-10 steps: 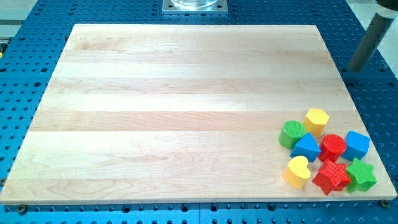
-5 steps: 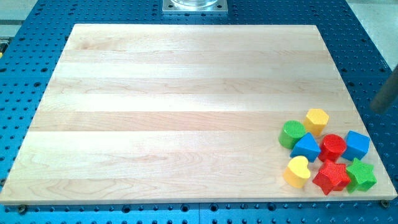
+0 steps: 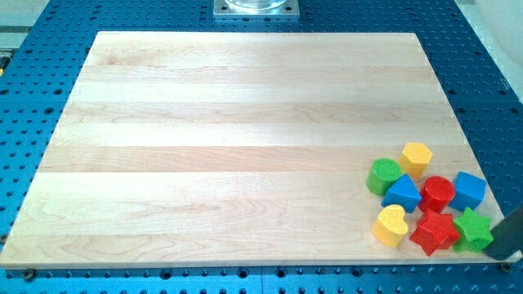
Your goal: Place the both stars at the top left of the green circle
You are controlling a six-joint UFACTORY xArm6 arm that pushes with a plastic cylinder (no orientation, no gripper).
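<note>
At the lower right of the frame, all eight blocks are packed into one cluster on the wooden board [image 3: 245, 122]. The green circle [image 3: 383, 175] sits at the cluster's left edge, with a yellow hexagon [image 3: 416, 158] just to its upper right and a blue block [image 3: 402, 193], its shape hard to make out, touching it at its lower right. The red star [image 3: 434, 233] and the green star [image 3: 473, 229] lie side by side along the cluster's bottom edge, to the lower right of the circle, so both are on the wrong side of it. A red block [image 3: 438, 193], a blue cube [image 3: 468, 189] and a yellow heart [image 3: 391, 225] complete the group. The rod is seen only as a dark shape at the right edge of the frame, and my tip [image 3: 500, 256] appears to be just right of the green star, over the board's corner; contact cannot be confirmed. No gripper is fitted, so nothing is held. The task is judged barely begun: neither star has been placed at the circle's upper left, where the board is bare. Both stars remain to be worked out of the cluster and carried round the circle, and the neighbouring blocks are likely to be disturbed in the process.
</note>
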